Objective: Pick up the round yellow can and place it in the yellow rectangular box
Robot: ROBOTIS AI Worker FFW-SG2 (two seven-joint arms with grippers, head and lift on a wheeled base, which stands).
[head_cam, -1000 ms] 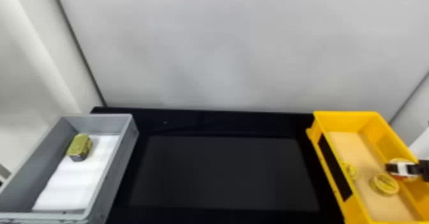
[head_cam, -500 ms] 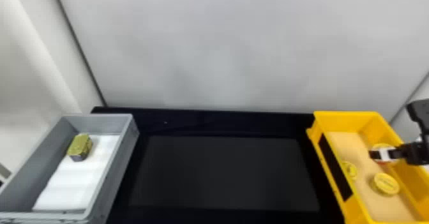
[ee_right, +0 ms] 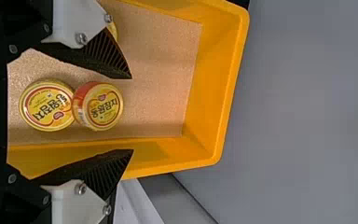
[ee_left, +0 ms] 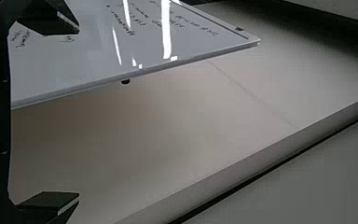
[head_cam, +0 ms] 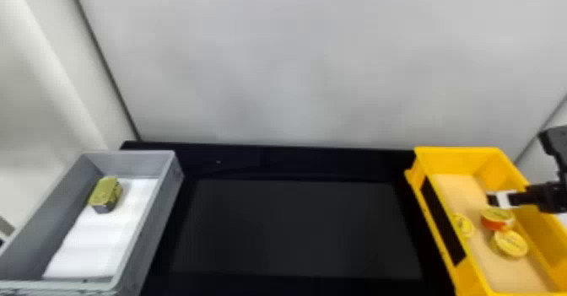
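Right gripper (ee_right: pixel 132 114): mine, wide open and holding nothing, over the box's inside. I figure that spread lets the fingers clear the can's sides.
Round yellow can with the red side (ee_right: pixel 101 106): inside the box and looks tipped, right up against its neighbour. My guess is that can props it, but I can't tell if their rims overlap.
Plain round yellow can (ee_right: pixel 46 105): beside it on the tan liner (head_cam: pixel 455 189), which probably keeps stuff from sliding.
Third yellow can (head_cam: pixel 463 224): by the opposite long wall, nothing for me to do there.
Yellow rectangular box (head_cam: pixel 457 149): on the black table (head_cam: pixel 295 232), my right side, so that arm gets the job.
Grey bin (head_cam: pixel 130 164): left side, with a yellow-topped angular tin (head_cam: pixel 105 192), not my target.
Left gripper (ee_left: pixel 79 113): idle, fingers apart, empty.
Next: job looks basically done, so lift straight up, because a finger could snag the wall.
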